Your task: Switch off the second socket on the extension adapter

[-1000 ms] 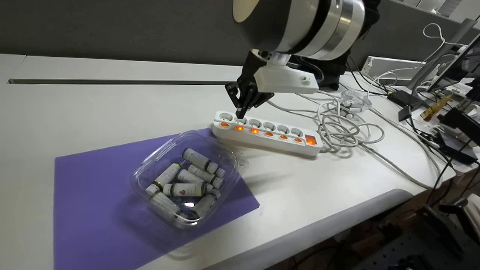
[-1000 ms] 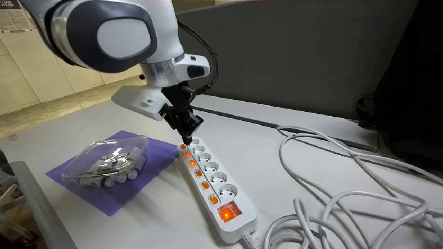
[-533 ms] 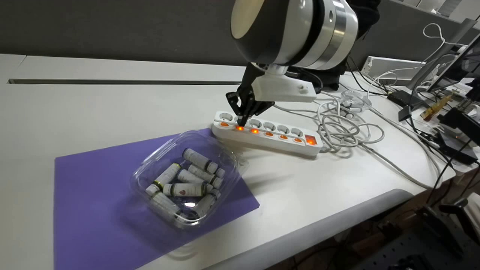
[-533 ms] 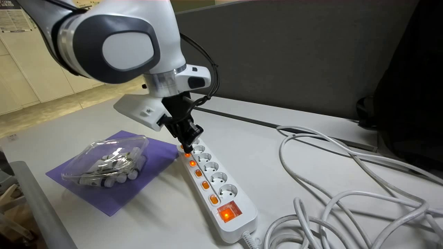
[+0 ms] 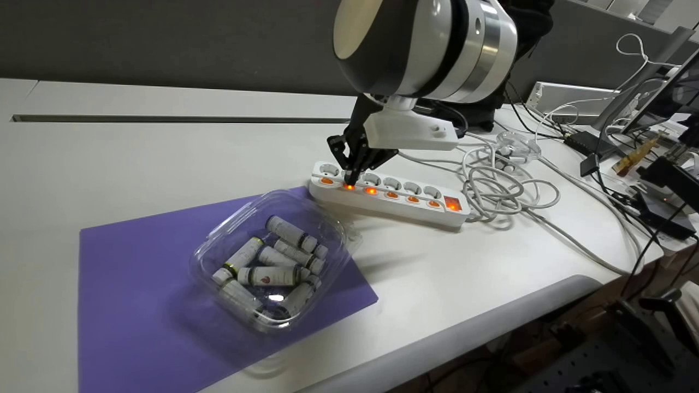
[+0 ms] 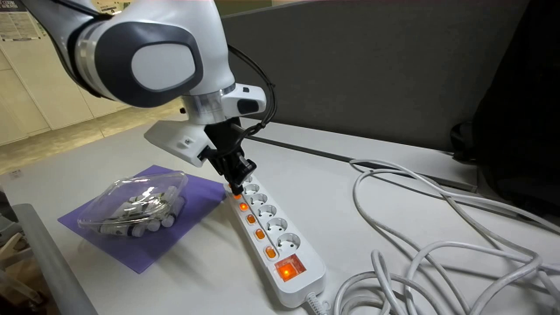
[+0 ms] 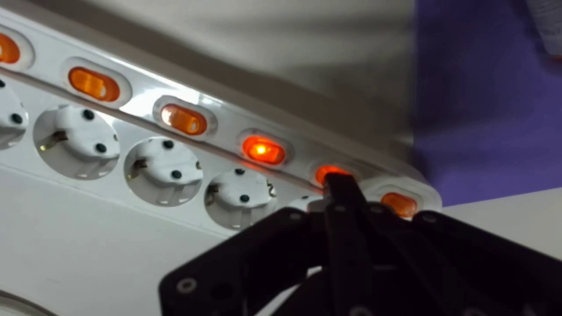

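The extension adapter (image 5: 382,206) is a white bar with a row of sockets and orange rocker switches; it also shows in an exterior view (image 6: 302,286) and the wrist view (image 7: 225,127). The second switch (image 7: 326,171) from the cordless end glows orange-red, partly covered by my fingertips. The third switch (image 7: 263,150) glows too; the end switch (image 7: 398,204) is unlit. My gripper (image 7: 340,180) is shut and empty, pointing down with its tips at the second switch in both exterior views (image 5: 351,180) (image 6: 236,191). I cannot tell whether they touch it. The second socket is mostly hidden in the wrist view.
A clear plastic box (image 5: 267,267) of small vials stands on a purple sheet (image 5: 136,305) near the adapter's cordless end. Coiled grey cable (image 5: 505,188) lies by the other end, beside the lit red main switch (image 6: 290,267). A dark partition (image 6: 372,65) stands behind the table.
My gripper has come down to the second switch, mostly in the first half second. It has barely shifted since. The second switch stays lit.
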Robot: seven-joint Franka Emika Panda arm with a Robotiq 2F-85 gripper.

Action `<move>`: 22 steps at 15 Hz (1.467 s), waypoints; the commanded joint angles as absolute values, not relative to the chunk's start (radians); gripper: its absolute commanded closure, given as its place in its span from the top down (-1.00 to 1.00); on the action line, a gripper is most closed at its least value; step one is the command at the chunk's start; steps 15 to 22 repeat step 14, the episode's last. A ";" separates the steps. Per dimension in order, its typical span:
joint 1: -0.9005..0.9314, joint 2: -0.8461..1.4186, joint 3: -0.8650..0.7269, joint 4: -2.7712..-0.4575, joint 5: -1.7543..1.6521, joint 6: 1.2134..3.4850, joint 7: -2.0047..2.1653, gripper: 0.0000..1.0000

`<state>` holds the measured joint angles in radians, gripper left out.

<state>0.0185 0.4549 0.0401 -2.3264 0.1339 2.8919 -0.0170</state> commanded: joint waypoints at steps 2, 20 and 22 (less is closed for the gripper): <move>-0.002 0.491 0.043 -2.295 0.132 2.880 0.006 -1.00; -0.298 0.632 0.258 -2.158 0.195 2.896 -0.270 -1.00; -0.298 0.632 0.258 -2.158 0.195 2.896 -0.270 -1.00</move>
